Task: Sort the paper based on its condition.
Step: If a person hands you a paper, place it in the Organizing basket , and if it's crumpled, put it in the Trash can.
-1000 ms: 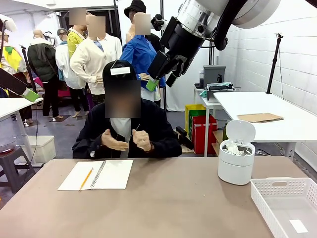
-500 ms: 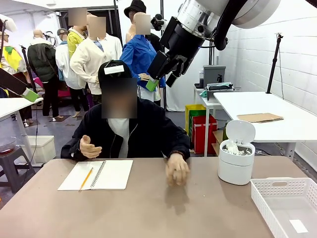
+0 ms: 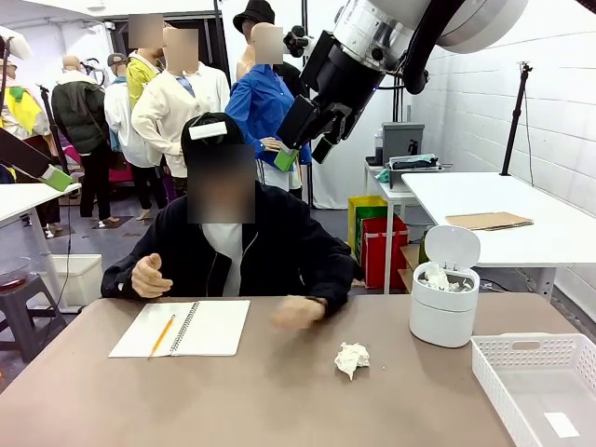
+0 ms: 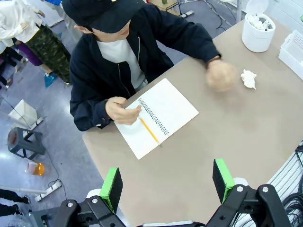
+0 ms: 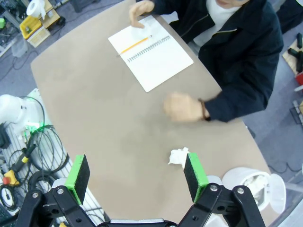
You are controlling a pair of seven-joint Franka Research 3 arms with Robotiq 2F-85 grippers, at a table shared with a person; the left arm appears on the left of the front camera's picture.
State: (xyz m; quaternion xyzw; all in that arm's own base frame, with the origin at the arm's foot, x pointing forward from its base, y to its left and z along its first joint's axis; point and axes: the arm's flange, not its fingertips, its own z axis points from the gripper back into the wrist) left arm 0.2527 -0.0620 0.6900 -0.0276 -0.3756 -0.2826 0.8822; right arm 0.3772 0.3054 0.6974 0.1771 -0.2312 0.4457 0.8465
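Observation:
A crumpled white paper wad (image 3: 352,358) lies on the brown table, left of the white bin; it also shows in the left wrist view (image 4: 248,78) and the right wrist view (image 5: 179,157). More crumpled paper (image 3: 445,279) fills the bin, and one flat slip (image 3: 562,425) lies in the white basket. The person's blurred hand (image 3: 296,312) hovers just left of the wad. My right gripper (image 3: 307,149) hangs high above the table, open and holding nothing (image 5: 136,176). My left gripper (image 4: 167,184) is also open and holds nothing, high over the near edge.
The white bin (image 3: 443,317) with raised lid stands at the right, and the white basket (image 3: 521,352) at the near right corner. An open spiral notebook (image 3: 209,328) with a pencil (image 3: 161,335) lies at the left, under the person's other hand (image 3: 151,277).
The person brought a hand down to the table, left a crumpled wad there and drew the hand back to the left. Neither gripper has moved.

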